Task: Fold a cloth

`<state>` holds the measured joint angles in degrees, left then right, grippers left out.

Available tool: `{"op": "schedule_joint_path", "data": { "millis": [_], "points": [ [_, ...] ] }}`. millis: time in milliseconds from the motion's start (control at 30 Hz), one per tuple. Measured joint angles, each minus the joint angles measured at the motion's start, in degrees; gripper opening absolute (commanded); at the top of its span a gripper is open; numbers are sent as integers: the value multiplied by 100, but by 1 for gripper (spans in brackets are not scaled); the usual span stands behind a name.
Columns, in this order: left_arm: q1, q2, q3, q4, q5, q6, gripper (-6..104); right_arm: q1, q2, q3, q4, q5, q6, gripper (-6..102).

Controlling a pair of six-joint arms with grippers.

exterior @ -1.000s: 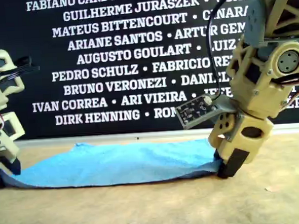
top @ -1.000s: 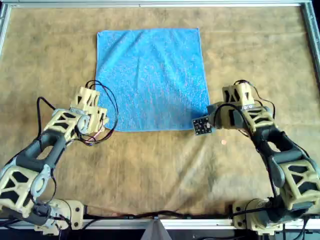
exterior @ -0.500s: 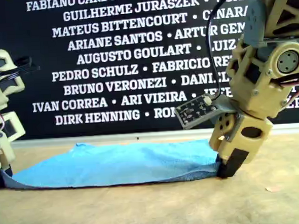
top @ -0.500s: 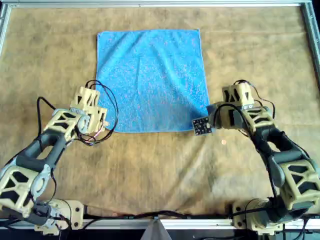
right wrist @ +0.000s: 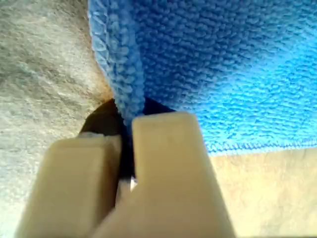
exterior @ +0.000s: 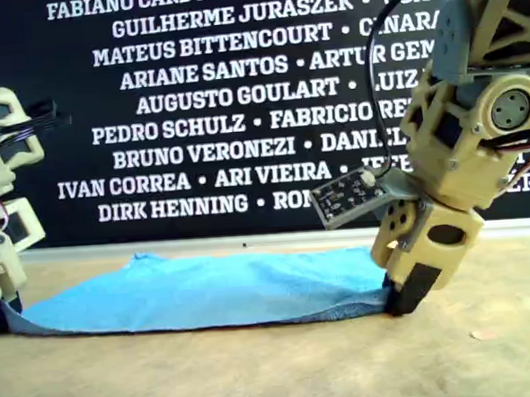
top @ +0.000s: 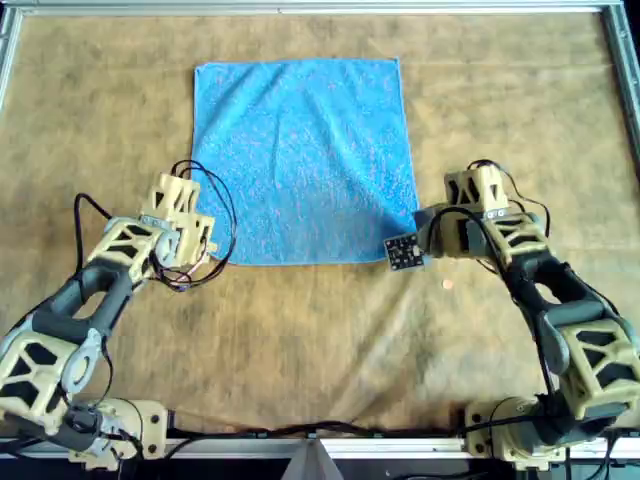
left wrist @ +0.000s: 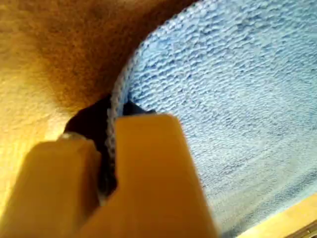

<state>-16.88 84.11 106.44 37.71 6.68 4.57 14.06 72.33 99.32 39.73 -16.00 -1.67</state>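
Observation:
The light blue cloth (top: 305, 160) lies spread flat on the brown mat, and it also shows in the exterior view (exterior: 207, 287). My first gripper (left wrist: 110, 134) is shut on a hemmed corner of the cloth (left wrist: 223, 99). My second gripper (right wrist: 128, 134) is shut on another corner of the cloth (right wrist: 223, 64). In the overhead view one arm's gripper (top: 205, 250) sits at the cloth's near left corner and the other arm's gripper (top: 420, 235) at its near right corner. The wrist views do not show which arm is which.
A brown mat (top: 320, 340) covers the table inside a metal frame (top: 300, 8). A small pink speck (top: 447, 285) lies beside the overhead view's right arm. A black banner with white names (exterior: 196, 104) stands behind the table.
The cloth's corner at the exterior view's left has been drawn slightly further left and sits low. The arms have barely moved.

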Motion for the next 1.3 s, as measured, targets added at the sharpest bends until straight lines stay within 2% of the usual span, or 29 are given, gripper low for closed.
{"op": "schedule_joint_path", "data": {
  "millis": [200,467,767,933,1300],
  "points": [
    [0,466,53,0,0,-53,-1,9,650,747,-9,0,0,-2],
    [-9,1828,1143,0,35,-62,-1,97,2672,2153,-9,0,0,-2],
    [-9,2057,1661,0,79,-62,-1,79,2874,2232,-97,44,0,-2],
    [-9,2048,1661,-229,26,-62,-1,62,2707,2215,-879,53,-35,-2],
    [-9,308,677,-1881,-70,-18,-1,44,1143,2215,-3929,70,-35,-2]
  ]
}}
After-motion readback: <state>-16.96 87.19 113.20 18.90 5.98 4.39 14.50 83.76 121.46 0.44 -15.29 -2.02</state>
